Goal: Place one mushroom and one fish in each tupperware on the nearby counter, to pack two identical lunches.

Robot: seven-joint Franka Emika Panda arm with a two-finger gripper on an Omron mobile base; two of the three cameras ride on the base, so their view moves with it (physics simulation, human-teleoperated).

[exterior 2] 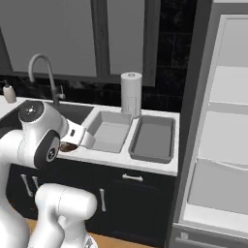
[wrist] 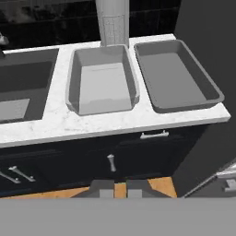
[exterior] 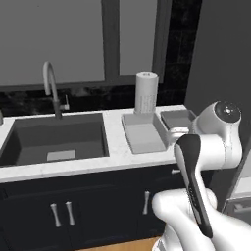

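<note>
Looking along the pincer (wrist: 120, 186) in the hand view: the two dark tips sitting slightly apart, a narrow gap between them, hovering out in front of the dark cabinets (wrist: 69, 161) and facing the counter (wrist: 115, 120). Lying side by side on that white stone: light grey tupperware (wrist: 73, 83) and dark grey tupperware (wrist: 144, 69), nearly touching, the dark one reaching close to the counter's end. Standing just behind the light one: paper towel roll (wrist: 112, 20). Sinking into the counter on the other side of the light one: dark sink (wrist: 23, 73).

Left base view: showing the white arm (exterior: 211, 147) bending in front of the counter's right end and partly covering the dark tupperware. Curving over the sink: grey faucet (exterior: 49, 81).

Right base view: showing the hand reaching toward the near corner of the light tupperware. Peeking out under the hand: small brown lump (exterior 2: 68, 147), too hidden for telling whether held. Standing open at the right: white fridge (exterior 2: 227, 121). Sitting far left by the sink: soap bottle (exterior 2: 8, 93).
</note>
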